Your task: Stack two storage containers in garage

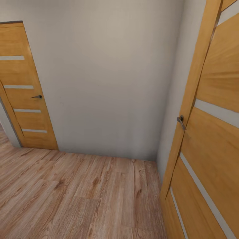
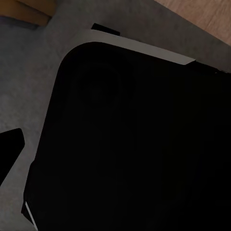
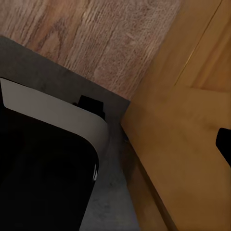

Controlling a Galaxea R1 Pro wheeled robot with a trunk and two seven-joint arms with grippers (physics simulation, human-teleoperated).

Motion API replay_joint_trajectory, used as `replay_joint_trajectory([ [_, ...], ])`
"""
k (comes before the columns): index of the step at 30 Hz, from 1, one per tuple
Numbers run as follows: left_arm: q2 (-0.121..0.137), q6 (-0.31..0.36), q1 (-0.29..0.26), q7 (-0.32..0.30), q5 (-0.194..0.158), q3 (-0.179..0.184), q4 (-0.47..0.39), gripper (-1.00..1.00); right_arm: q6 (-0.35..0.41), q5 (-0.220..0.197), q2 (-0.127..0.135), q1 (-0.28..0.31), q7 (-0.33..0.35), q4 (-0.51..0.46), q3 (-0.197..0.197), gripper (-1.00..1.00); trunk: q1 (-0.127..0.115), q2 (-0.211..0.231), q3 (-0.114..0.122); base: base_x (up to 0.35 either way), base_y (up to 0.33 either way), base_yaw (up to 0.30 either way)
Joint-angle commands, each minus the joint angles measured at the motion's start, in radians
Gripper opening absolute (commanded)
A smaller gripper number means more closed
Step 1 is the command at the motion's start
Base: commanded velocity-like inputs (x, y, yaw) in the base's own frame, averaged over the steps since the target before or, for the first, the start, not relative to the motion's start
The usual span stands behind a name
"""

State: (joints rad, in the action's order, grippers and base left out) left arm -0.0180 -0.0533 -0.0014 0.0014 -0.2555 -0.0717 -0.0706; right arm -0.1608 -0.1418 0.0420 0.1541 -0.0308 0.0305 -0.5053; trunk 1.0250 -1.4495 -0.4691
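Faces a plain pale-grey wall (image 1: 106,83) in a corridor corner, above pale wood-plank flooring (image 1: 73,199); but the base stands on grey concrete, at the doorway. Close on the right, a honey-brown door (image 1: 212,132) with pale inlaid stripes, swung open, its edge near the camera; further off on the left, a matching door (image 1: 26,99), apparently shut. Looks like a stretch of travel, with neither container set down on concrete and no stack begun. No telling from here where the two storage containers lie, nor whether either has been fetched.

In the left wrist view, mostly the robot's own dark body (image 2: 134,144) with a light rim (image 2: 144,48). In the right wrist view, the same dark body (image 3: 43,183), the plank flooring, and the open door just beside it.

Smaller still: a grey lever handle (image 1: 181,121) on the right door and a dark one (image 1: 37,96) on the left.

Of the left gripper, a single black fingertip (image 2: 9,151); of the right gripper, a black tip (image 3: 224,144). Spread or pressed together: cannot tell for either.
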Motion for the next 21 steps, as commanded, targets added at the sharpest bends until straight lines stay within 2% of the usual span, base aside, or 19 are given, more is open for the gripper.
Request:
replay_joint_trajectory([
  [1,0.0,-0.002,0.0,0.0,-0.001,-0.007,0.0,1.0,-0.006,-0.01,-0.001,0.001,0.0,0.003,-0.009,1.0,0.0,-0.001,-0.001,0.0,0.0,0.0],
  [21,0.0,-0.002,0.0,0.002,-0.002,-0.007,0.0,1.0,-0.006,-0.009,0.0,0.001,0.0,0.003,-0.009,1.0,0.0,-0.001,-0.001,0.024,0.02,0.0],
])
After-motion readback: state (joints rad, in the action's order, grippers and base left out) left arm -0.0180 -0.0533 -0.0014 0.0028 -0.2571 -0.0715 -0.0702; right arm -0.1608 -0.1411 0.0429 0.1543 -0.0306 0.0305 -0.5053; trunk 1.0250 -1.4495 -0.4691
